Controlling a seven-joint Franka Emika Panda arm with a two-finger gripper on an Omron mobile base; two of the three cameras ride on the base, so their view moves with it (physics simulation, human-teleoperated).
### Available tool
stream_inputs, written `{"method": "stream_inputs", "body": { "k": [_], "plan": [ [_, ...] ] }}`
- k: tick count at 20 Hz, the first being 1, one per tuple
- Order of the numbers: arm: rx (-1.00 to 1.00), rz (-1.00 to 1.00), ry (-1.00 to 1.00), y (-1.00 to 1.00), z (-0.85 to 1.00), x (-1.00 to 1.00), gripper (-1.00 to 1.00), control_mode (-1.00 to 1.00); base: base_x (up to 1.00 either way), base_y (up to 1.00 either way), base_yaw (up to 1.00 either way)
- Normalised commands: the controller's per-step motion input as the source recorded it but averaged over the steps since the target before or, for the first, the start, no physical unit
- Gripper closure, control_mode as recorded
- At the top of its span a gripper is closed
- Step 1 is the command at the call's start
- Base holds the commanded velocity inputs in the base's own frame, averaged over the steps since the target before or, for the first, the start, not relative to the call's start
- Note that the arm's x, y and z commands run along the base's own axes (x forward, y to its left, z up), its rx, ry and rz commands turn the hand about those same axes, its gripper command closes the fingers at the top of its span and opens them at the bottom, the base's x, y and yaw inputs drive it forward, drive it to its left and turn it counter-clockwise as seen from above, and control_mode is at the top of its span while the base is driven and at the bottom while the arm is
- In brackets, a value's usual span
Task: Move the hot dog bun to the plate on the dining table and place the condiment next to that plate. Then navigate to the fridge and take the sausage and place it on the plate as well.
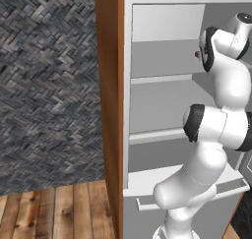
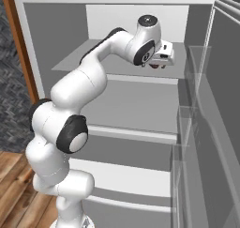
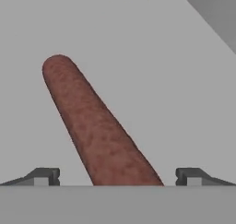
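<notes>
A reddish-brown sausage (image 3: 97,126) lies on the grey upper shelf (image 2: 93,58) of the open fridge. In the hand view it runs from the upper left down to the bottom centre, passing between my two fingertips (image 3: 44,176). My gripper (image 3: 117,176) is open, with one jaw on either side of the sausage's near end and clear of it. In the right base view the gripper (image 2: 159,63) points down at the shelf, with a bit of the sausage (image 2: 153,65) showing beneath it. The hot dog bun, condiment, plate and dining table are out of view.
The fridge has two lower shelves (image 2: 136,133) beneath the one I work on. Its open door (image 2: 211,128) with clear bins stands at the right. A wooden side panel (image 1: 108,110) borders the fridge on the left, with a dark woven wall (image 1: 49,85) beyond it.
</notes>
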Motion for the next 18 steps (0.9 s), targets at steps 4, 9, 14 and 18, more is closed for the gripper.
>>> {"method": "stream_inputs", "body": {
  "k": [4,9,14,18],
  "plan": [
    [0.04,0.01,0.00,-0.40,-0.01,0.32,-1.00,-1.00,0.00,0.00,0.00],
    [0.00,0.05,0.00,-0.03,-0.34,0.33,1.00,-1.00,0.00,0.00,0.00],
    [-0.01,0.13,0.00,0.24,-0.63,0.10,1.00,-1.00,0.00,0.00,0.00],
    [-0.09,0.08,-0.06,0.77,-0.41,-0.34,1.00,-1.00,0.00,0.00,0.00]
  ]
}}
